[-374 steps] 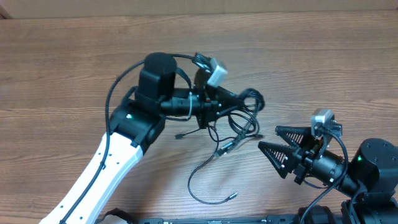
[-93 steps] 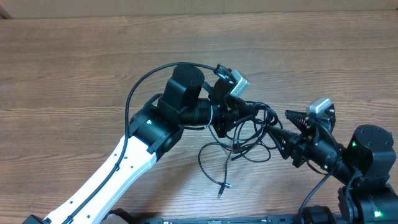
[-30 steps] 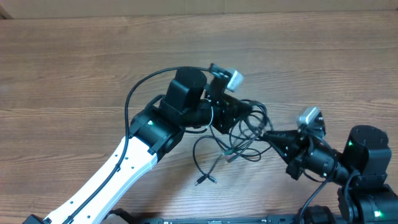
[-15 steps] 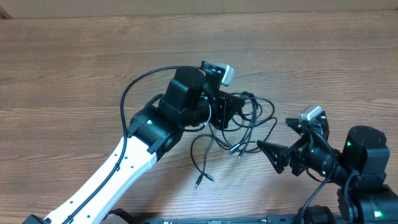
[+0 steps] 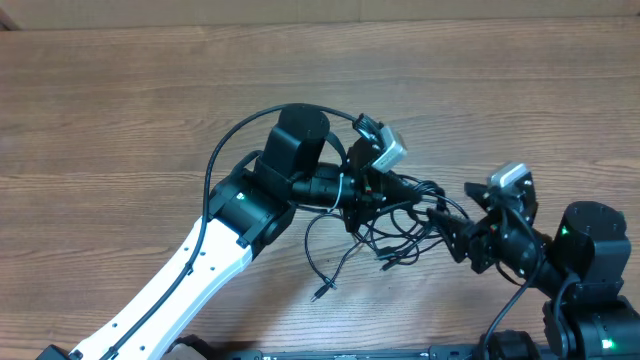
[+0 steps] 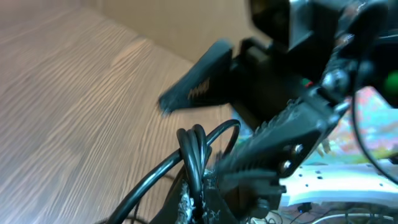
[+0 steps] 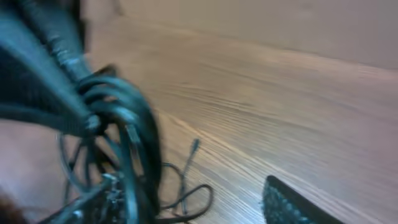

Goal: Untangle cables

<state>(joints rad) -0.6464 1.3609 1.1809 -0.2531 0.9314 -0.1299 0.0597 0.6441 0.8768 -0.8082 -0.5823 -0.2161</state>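
Left hand (image 5: 388, 186) is clenching the cables (image 5: 398, 232) just right of frame centre, above the bench (image 5: 120, 100), with loose loops trailing below and to the right of it. Right hand (image 5: 447, 222) is sitting at the tangle's right edge, fingers parted, gripping nothing I can make out. These cords are looking light, limp and prone to snagging. Taking one strand near the loose plug end (image 5: 318, 293), lower left of the bundle, is looking wisest.
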